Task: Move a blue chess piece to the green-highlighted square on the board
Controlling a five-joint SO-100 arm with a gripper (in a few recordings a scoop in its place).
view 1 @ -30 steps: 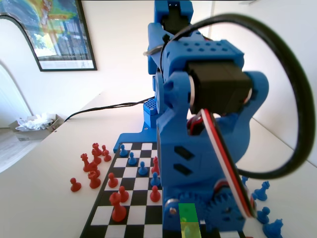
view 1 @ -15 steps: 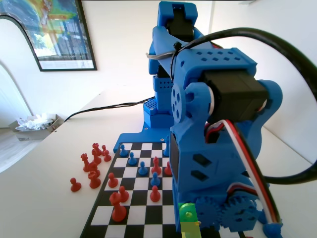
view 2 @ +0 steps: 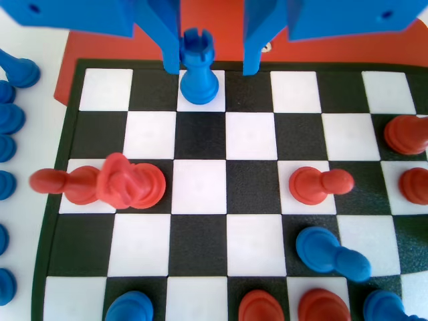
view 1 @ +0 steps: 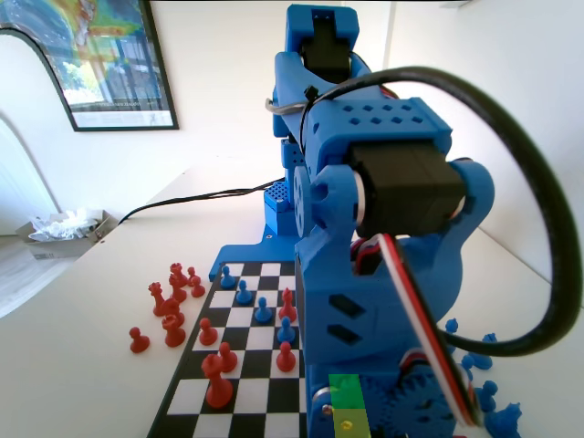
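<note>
The blue arm is bent far over the board [view 1: 239, 315], its bulk taking up most of the fixed view. In the wrist view the gripper [view 2: 210, 50] hangs from the top edge with its two jaws spread apart, one on each side of a blue rook-shaped piece [view 2: 198, 67].

The blue chess piece stands upright on a white square in the board's farthest row in the wrist view, its crenellated top between the jaws and its base just below their tips. A narrow gap shows on the right side between piece and jaw; on the left the jaw lies very close, and I cannot tell whether it touches. The gripper is released, not clamped on the piece.

In the fixed view the green-highlighted square [view 1: 344, 387] sits at the bottom edge, directly under the arm's lower body, with a yellow-tinted patch [view 1: 349, 422] just below it. The arm covers the piece there.

Elsewhere on the board in the wrist view: a red piece [view 2: 130, 184] on the left with another red piece [view 2: 63, 184] standing beside it, a red pawn [view 2: 317, 184] right of centre, and a blue pawn [view 2: 328, 253] lower right. More blue pieces [view 2: 10, 117] stand off the board along the left edge. In the fixed view red pieces [view 1: 169, 306] are grouped on the table [view 1: 82, 365] left of the board.
</note>
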